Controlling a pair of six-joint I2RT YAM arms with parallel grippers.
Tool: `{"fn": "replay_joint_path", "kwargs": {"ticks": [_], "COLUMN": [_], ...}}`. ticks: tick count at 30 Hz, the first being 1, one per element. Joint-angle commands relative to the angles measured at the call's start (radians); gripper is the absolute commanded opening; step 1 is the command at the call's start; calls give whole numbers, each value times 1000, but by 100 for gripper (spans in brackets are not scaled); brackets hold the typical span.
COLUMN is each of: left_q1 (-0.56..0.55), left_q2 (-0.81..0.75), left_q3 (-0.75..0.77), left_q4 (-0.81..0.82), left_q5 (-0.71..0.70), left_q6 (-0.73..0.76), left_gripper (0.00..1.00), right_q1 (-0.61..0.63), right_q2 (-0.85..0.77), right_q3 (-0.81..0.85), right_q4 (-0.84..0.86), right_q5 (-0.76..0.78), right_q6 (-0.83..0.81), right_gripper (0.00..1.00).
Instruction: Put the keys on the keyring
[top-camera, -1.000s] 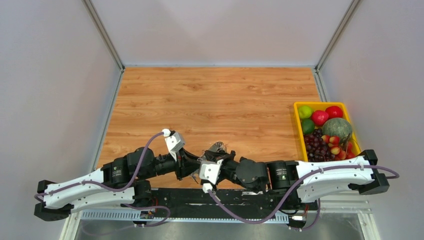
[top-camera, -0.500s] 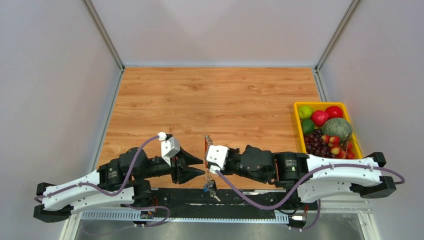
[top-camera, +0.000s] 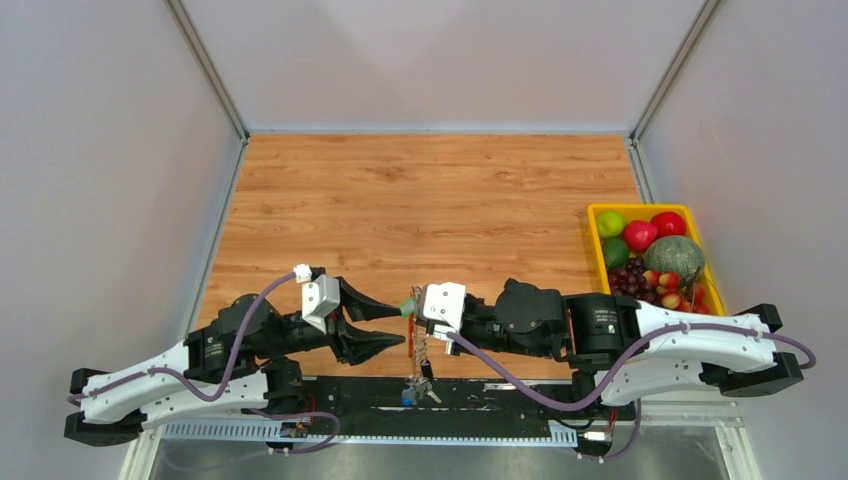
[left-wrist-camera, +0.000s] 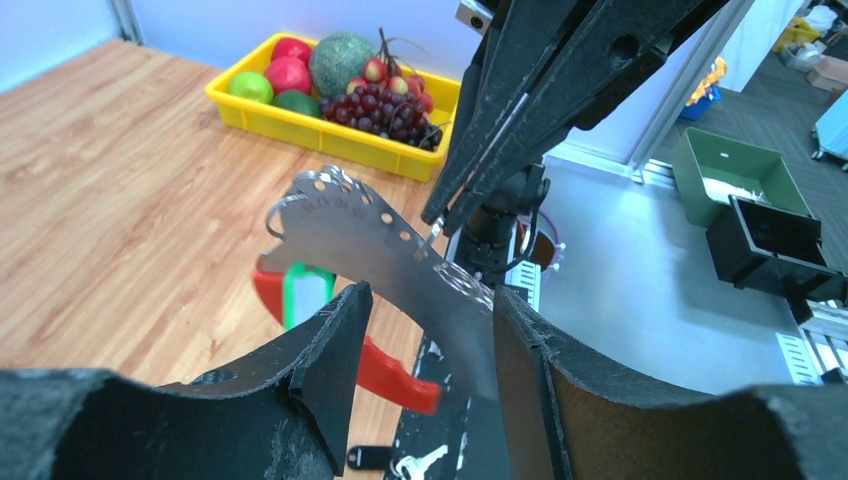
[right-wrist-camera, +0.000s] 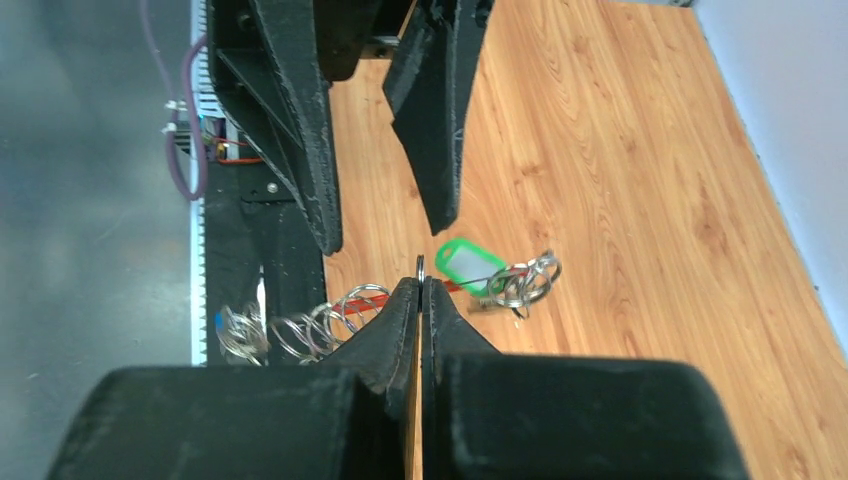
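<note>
The keyring (top-camera: 416, 342) hangs in the air at the near edge of the desk (top-camera: 420, 200), between the two arms. Its lowest end comes first: the coiled chain dangles over the black base rail, and a key (it has a black head, seen from the left wrist) lies below at the desk edge. Judging by that, this key is not yet threaded on, and the raised hold seems meant to let gravity pull the chain straight. Higher up sit the red oval loop (left-wrist-camera: 385, 368) and the green tag (right-wrist-camera: 462, 266). The right gripper (right-wrist-camera: 421, 288) is fully closed, pinching a thin wire ring (right-wrist-camera: 420, 265) at the top of the keyring, so all of it hangs from that one point. The left gripper (top-camera: 398, 325) stands about half open just beside the chain and grips nothing. The chain passes just beyond its fingertips (left-wrist-camera: 320, 350) without clear contact. Far to the right, well apart, a yellow tray (top-camera: 640, 207) of fruit plays no part.
</note>
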Motion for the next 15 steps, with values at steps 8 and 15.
{"fn": "replay_joint_path", "kwargs": {"ticks": [8,15], "left_q1": [2,2], "left_q2": [-18,-19], "left_q3": [-56,-87], "left_q4": [235,304], "left_q5": [177,248], "left_q6": [69,69], "left_gripper": [57,57], "right_q1": [-18,-19], "right_q2": [18,17], "right_q3": [113,127], "right_q4": [-22,-17], "right_q5": [-155,-197], "right_q6": [90,100], "right_gripper": [0,0]}}
